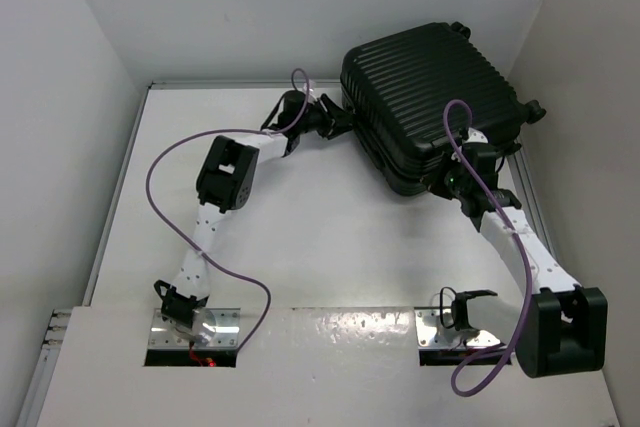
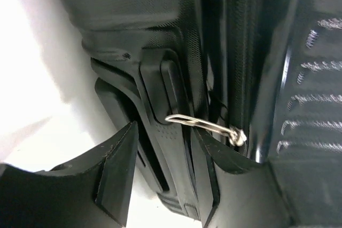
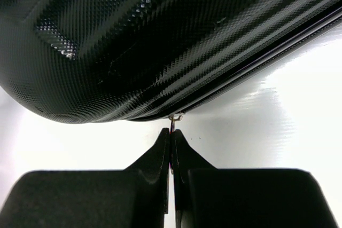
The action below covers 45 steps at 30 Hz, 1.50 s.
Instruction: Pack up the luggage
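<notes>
The luggage (image 1: 430,87), a large black hard-shell suitcase with a ribbed lid and small black wheels, is laid flat at the far right corner of the white worktop (image 1: 300,237), with its two shell halves brought together so that none of the lining is shown. Along its near edge a closed zip seam (image 3: 256,65) is seen in the right wrist view, and a small metal zip pull (image 3: 174,118) hanging from that seam is pinched between the tightly clenched fingers of the right end effector (image 3: 171,134). At the suitcase's left side, the left end effector (image 2: 163,142) is held with its jaws apart, straddling a moulded black side handle (image 2: 165,86). A second thin silver zip pull (image 2: 200,124) is laid across toward one finger but is not gripped. The packing is judged to be nearly complete: the case is shut and no loose items are seen outside it. What appears to be left is drawing the zip fully round. How much of the zip is already closed cannot be told, since most of the seam is hidden.
</notes>
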Motion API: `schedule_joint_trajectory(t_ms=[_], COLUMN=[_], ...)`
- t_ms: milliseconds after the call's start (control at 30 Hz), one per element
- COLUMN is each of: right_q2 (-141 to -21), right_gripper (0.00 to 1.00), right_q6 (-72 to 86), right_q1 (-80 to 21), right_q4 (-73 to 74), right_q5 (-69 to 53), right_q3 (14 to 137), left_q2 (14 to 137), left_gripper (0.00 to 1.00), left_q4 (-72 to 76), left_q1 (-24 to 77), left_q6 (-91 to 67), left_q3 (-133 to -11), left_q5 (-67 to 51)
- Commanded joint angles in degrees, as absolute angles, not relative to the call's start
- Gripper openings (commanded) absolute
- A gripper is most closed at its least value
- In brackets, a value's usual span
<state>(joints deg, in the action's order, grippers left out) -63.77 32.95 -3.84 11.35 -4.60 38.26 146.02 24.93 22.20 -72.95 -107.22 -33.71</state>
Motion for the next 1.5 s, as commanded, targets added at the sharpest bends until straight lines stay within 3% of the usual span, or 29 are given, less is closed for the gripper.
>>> schedule_joint_trajectory(t_ms=[0,267,367,800,967,1233,1333,1400,1467], right_q2=[-64.34,-64.42,-64.16,-64.78,-64.95,-67.32,-66.54,-65.04,-63.64], right_gripper=[0.0,0.0,0.0,0.0,0.0,0.0,0.0,0.05,0.01], right_q6=[33.22,33.66,33.66,45.61,46.05,49.39,43.97,38.78,31.61], right_q1=[-3.96,-4.74,-8.07,-30.23,-30.32,-26.99,-25.84,-25.14,-24.7], right_q4=[7.29,3.62,0.37,-4.04,-1.06,-0.53,-2.72,-4.91,-5.97], right_q5=[-7.03,-9.75,-9.67,13.87,13.01,0.89,-2.02,-2.37,-5.17], right_q3=[40.43,38.5,36.14,32.96,34.36,37.35,37.53,37.0,36.39], left_q2=[147.39,148.45,147.05,136.77,134.74,133.95,133.08,131.05,129.91], left_gripper=[0.49,0.21,0.0,0.0,0.0,0.0,0.0,0.0,0.0], left_q4=[26.63,29.79,30.41,35.5,36.92,34.72,34.19,32.53,32.52], left_q1=[23.12,25.49,26.1,27.16,27.69,29.71,29.71,29.09,27.61], left_q6=[-75.14,-80.94,-84.02,-91.76,-90.1,-86.05,-83.15,-80.44,-79.37], left_q3=[-110.13,-107.85,-104.96,-89.15,-85.52,-84.02,-83.41,-82.1,-80.25], left_q5=[-31.55,-31.03,-31.03,-25.33,-24.7,-24.26,-23.47,-22.42,-22.41])
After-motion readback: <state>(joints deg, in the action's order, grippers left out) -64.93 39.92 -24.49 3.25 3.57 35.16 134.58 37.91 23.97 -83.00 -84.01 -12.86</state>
